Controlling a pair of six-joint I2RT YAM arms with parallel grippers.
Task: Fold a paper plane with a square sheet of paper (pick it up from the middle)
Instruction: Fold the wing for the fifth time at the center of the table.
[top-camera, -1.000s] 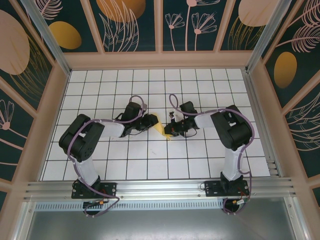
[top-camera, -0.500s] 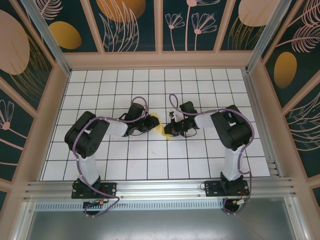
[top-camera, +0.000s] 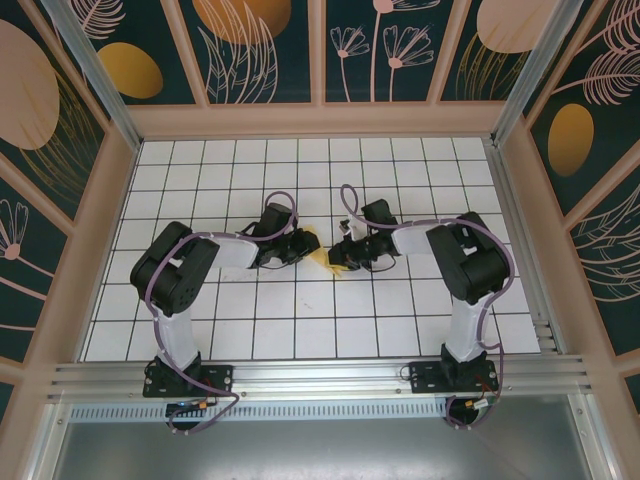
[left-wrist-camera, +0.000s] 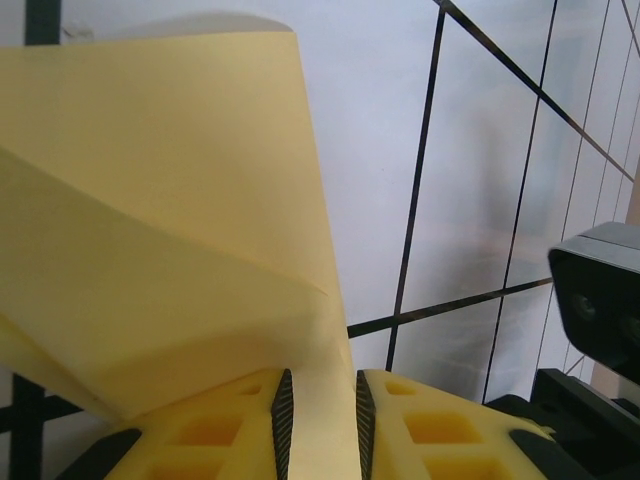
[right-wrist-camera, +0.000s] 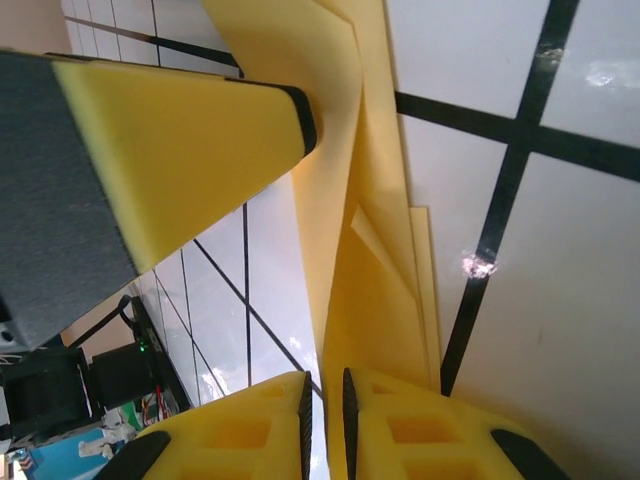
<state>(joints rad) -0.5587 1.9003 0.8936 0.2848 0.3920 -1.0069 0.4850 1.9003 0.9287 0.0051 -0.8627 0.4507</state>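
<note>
Since a second ago the left arm's elbow has swung in toward the table (top-camera: 200, 300) centre and its wrist has crept a little toward the table's back, while the right gripper (top-camera: 338, 256) has edged slightly the same way. The sheet of paper (top-camera: 318, 252) has barely shifted. It sits just back of the table's middle, lying on the tiles between the two grippers. It is a pale-yellow creased wedge with several layers. In the left wrist view a broad flap (left-wrist-camera: 150, 200) rises with a diagonal fold, and in the right wrist view (right-wrist-camera: 370, 270) narrow stacked pleats run lengthwise. The left gripper (left-wrist-camera: 318, 385) is part open around a strip of the paper, pads a little apart. The right gripper's (right-wrist-camera: 325, 385) jaws stand a thin slit apart at the paper's lower end; whether they pinch it I cannot tell. The left gripper's yellow finger (right-wrist-camera: 170, 150) presses in close beside the fold. Bare tiles ring the table's middle out to its edges, save where the two arms lie across them.
</note>
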